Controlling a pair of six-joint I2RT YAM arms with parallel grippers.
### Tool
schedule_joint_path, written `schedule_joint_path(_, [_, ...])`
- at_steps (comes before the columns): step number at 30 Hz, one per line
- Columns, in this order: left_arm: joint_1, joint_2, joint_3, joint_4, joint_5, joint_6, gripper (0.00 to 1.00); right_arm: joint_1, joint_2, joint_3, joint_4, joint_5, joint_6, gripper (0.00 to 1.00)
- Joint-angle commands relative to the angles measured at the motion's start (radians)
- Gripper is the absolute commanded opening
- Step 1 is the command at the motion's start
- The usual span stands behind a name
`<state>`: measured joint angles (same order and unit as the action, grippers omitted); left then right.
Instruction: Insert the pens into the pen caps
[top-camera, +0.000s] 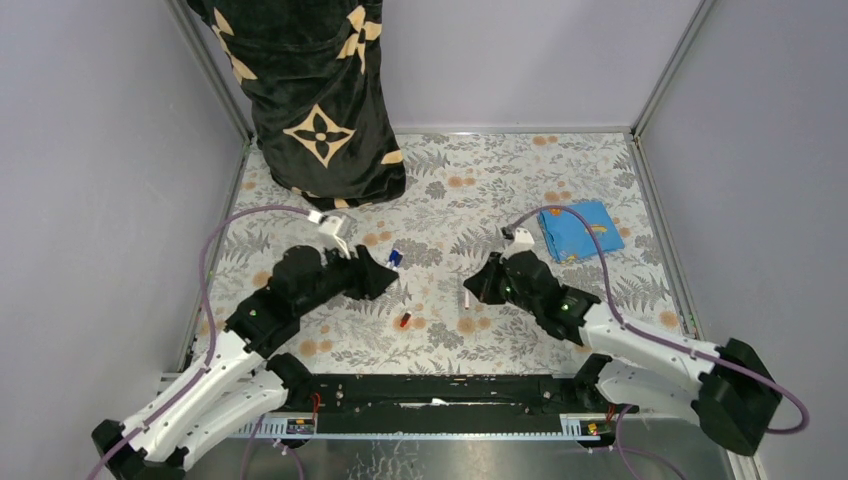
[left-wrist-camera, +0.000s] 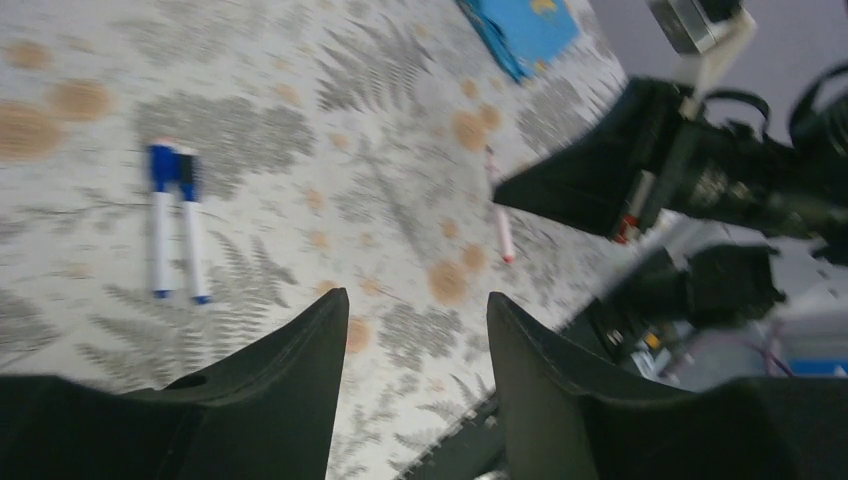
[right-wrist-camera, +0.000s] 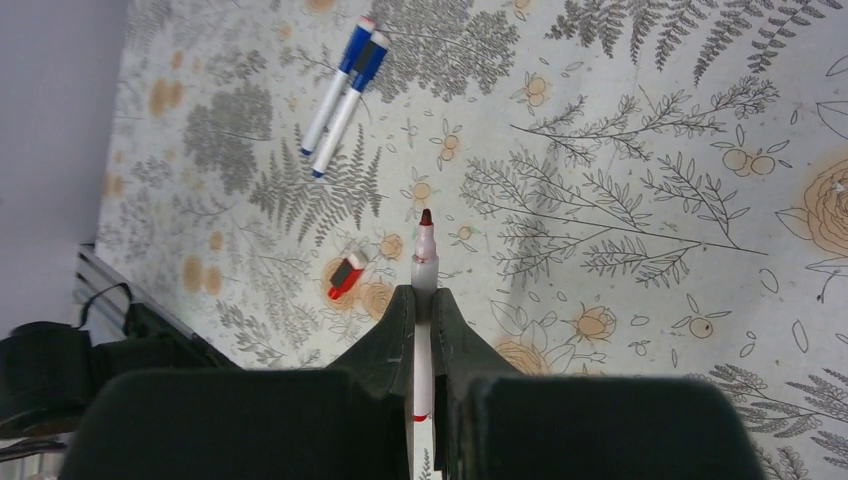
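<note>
arms (top-camera: 230, 350) white-black; cables (top-camera: 204, 270) purple; left claw (left-wrist-camera: 417, 297), right claw (right-wrist-camera: 423, 292) black; wrist light (top-camera: 565, 308) possibly green

no readable text, no legible labels

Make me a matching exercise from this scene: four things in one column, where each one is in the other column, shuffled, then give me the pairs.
1. red pen
2. red cap
3. blue pens
4. blue cloth

A. lying side by side on the table
B. clamped in the right gripper
C. on the far right side of the table
D. lying alone between the two arms

Pairs: 1-B, 2-D, 3-A, 4-C
</note>
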<state>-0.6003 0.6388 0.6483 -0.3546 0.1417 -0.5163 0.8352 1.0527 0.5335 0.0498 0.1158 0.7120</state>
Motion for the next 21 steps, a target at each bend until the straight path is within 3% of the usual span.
schedule_joint_path(1, [-0.203,0.072,-0.016,0.19,-0.072,-0.095,0.6,0.001,-0.123,-0.065,0.187,-0.019,0.046,0.0])
schedule_joint_path(4, [-0.336,0.148,-0.008,0.258,-0.131,-0.107,0.6,0.001,-0.196,-0.111,0.267,-0.021,0.067,0.0])
schedule_joint_path(7, [-0.391,0.198,-0.027,0.346,-0.121,-0.134,0.59,0.001,-0.239,-0.144,0.344,-0.029,0.085,0.0])
schedule_joint_path(13, [-0.401,0.252,-0.039,0.478,-0.11,-0.165,0.62,0.001,-0.265,-0.233,0.571,-0.098,0.14,0.0])
schedule_joint_path(21, [-0.401,0.305,-0.014,0.499,-0.12,-0.158,0.62,0.001,-0.2,-0.282,0.817,-0.193,0.234,0.0])
